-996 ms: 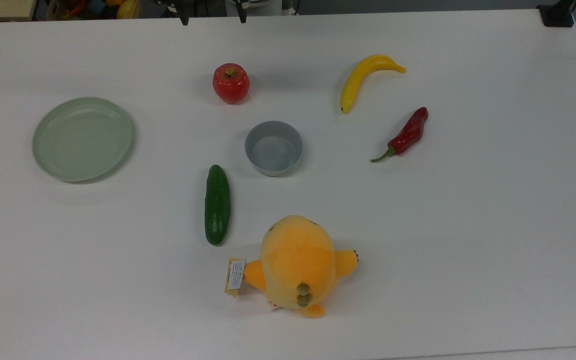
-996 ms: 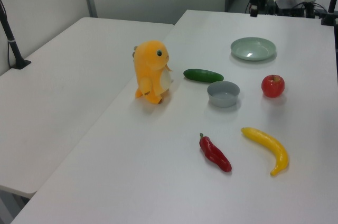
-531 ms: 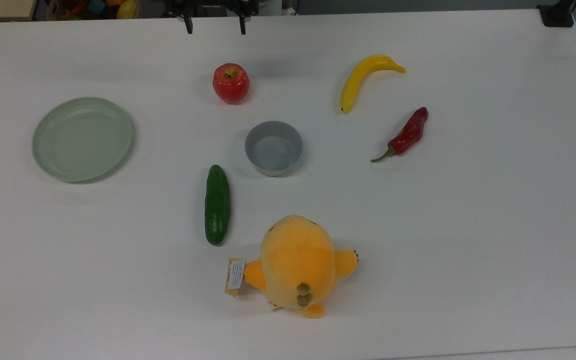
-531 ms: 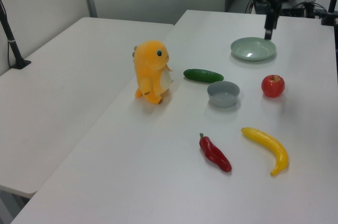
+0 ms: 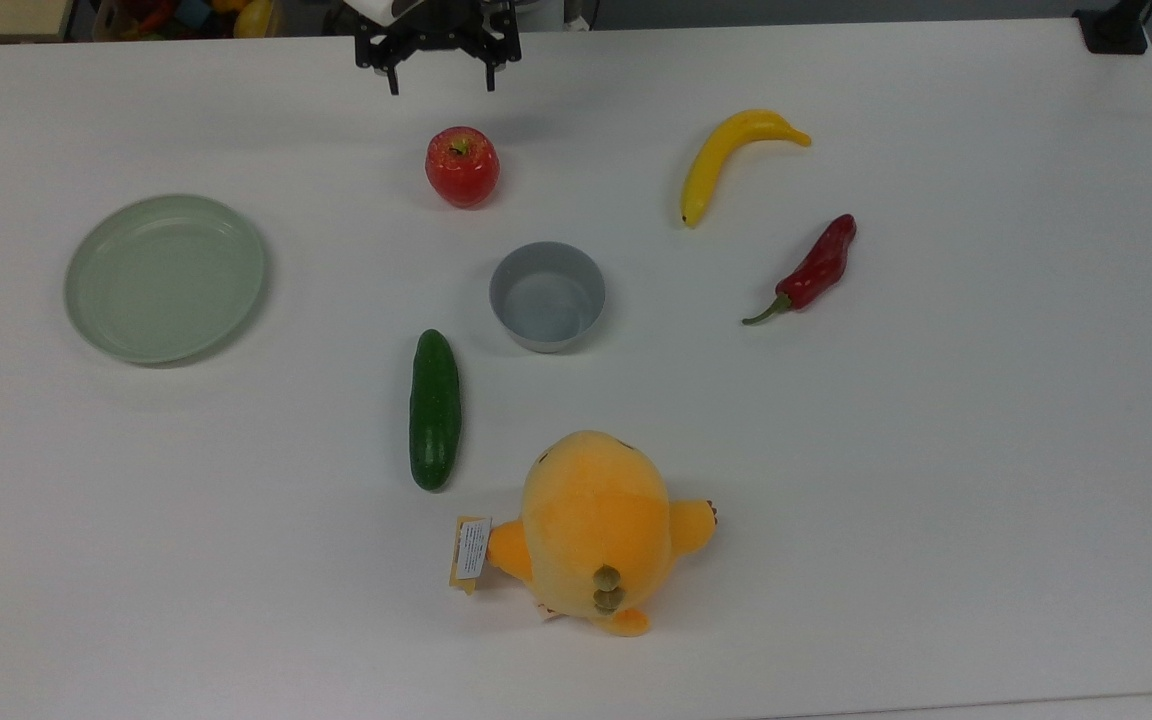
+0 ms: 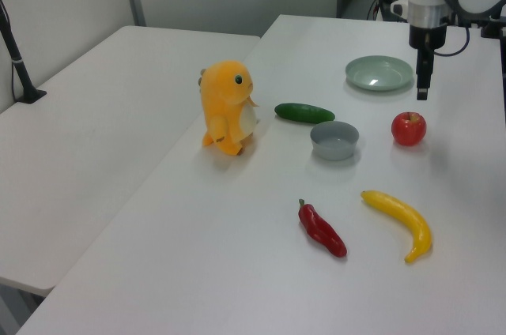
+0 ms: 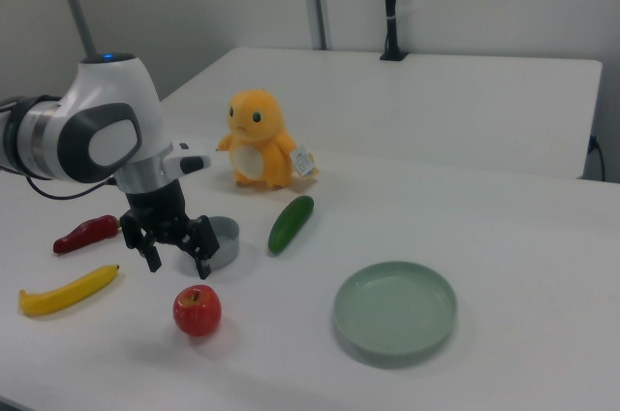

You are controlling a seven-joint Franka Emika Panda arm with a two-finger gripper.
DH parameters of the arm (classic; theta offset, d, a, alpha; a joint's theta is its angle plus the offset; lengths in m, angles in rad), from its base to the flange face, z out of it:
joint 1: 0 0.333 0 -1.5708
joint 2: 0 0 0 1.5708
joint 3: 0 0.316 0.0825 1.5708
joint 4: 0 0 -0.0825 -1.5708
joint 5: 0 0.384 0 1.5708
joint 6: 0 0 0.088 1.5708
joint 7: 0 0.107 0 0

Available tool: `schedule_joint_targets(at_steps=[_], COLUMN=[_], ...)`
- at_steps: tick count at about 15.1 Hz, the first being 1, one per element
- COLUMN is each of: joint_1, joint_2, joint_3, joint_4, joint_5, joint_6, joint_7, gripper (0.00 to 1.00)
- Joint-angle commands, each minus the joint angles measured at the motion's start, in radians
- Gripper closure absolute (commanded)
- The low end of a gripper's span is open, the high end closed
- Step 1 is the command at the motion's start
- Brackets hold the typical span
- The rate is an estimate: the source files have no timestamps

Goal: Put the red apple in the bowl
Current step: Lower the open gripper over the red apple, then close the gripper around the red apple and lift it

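One hand (image 5: 441,85), open, now lower, nearer red apple (image 5: 462,166); bowl (image 5: 547,296) unmoved.

We saw a pale green plate (image 5: 165,278) lying well to the top view's left on the white table (image 5: 936,450), apart from everything else. A dark green cucumber (image 5: 434,410) lay near the middle, lengthwise toward the near edge. Just beyond its near end, to the top view's right, stood an orange plush toy (image 5: 596,530) with a paper tag at its side. On the top view's right, a yellow banana (image 5: 726,160) curved at the far side, and a red chili pepper (image 5: 811,270) lay near it, slightly closer to us, its green stem pointing toward the middle. Neither touched the other.
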Motion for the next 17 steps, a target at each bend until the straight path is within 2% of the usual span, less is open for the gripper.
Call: schedule_joint_targets(at_steps=[1,8,17], joint_1=[0.002,0.008,0.019], joint_2=[0.044,0.141,0.185], joint_3=[-0.002,-0.002,0.001], joint_4=[-0.012,-0.008,-0.008], joint_5=[-0.018,-0.033,-0.035], joint_6=[0.047,0.096,0.133], joint_7=[-0.058,-0.063,-0.063], gripper=[0.00,0.00,0.00])
